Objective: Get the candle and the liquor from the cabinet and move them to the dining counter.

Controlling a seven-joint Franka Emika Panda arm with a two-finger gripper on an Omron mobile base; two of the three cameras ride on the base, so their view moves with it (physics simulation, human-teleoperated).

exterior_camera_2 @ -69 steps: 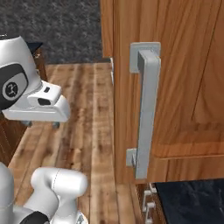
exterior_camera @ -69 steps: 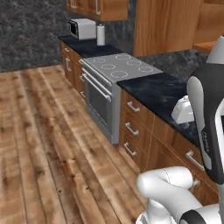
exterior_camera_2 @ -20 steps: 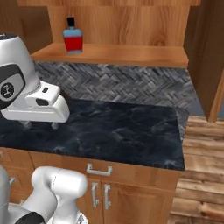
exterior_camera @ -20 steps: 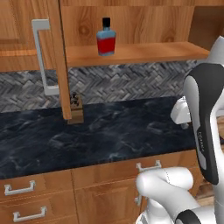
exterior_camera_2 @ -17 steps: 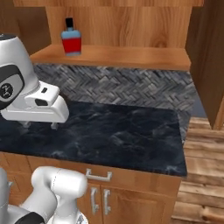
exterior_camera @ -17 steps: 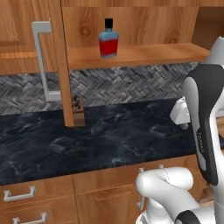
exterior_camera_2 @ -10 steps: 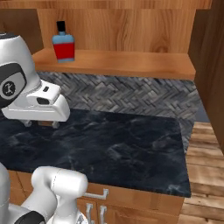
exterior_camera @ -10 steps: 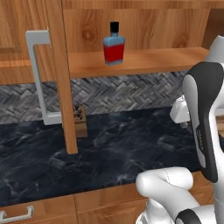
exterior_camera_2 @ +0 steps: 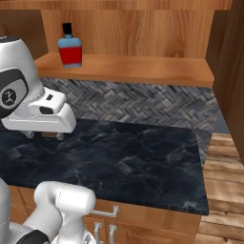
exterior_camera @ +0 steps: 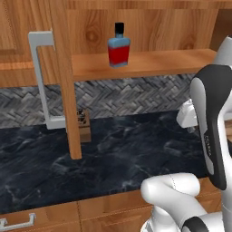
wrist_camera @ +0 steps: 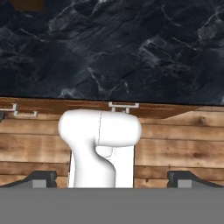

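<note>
Left base view alone takes in the open cabinet door (exterior_camera: pixel 61 68) with its silver bar handle (exterior_camera: pixel 40 77), and a small brown block (exterior_camera: pixel 83 124) on the bench behind it. The liquor (exterior_camera: pixel 118 45) stands upright on the cabinet's wooden shelf (exterior_camera_2: pixel 143 69), well above the black marble-look bench (exterior_camera_2: pixel 119 157); grey herringbone tiling (exterior_camera_2: pixel 138 107) backs it. Plank floor (exterior_camera_2: pixel 224 190) lies to the right. The hand (wrist_camera: pixel 112 179) points down over the bench edge, fingers spread wide, holding nothing.
</note>
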